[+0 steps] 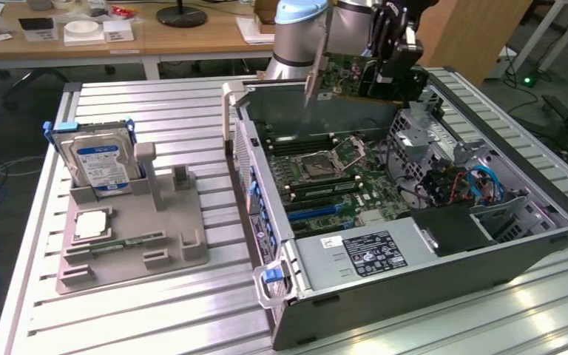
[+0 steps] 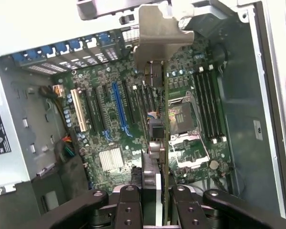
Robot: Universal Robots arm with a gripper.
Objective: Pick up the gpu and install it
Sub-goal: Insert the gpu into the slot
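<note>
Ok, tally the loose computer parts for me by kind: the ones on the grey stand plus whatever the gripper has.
Hard drive: 1
Memory stick: 1
Square silver chip: 1
Graphics card, held in the gripper: 1
Total: 4

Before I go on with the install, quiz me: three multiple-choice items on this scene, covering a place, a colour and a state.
1. Where is the gpu?
A. in the grey holder
B. held over the open computer case
C. seated in a slot

2. What colour is the label on the hard drive?
A. blue
B. red
C. yellow

3. What state is the gripper in?
A. open and empty
B. shut on the gpu
C. shut on the memory stick

Answers:
1 B: the card hangs clear above the board.
2 A: the label shows blue in the exterior view.
3 B: the card sits clamped between the fingers.
</note>
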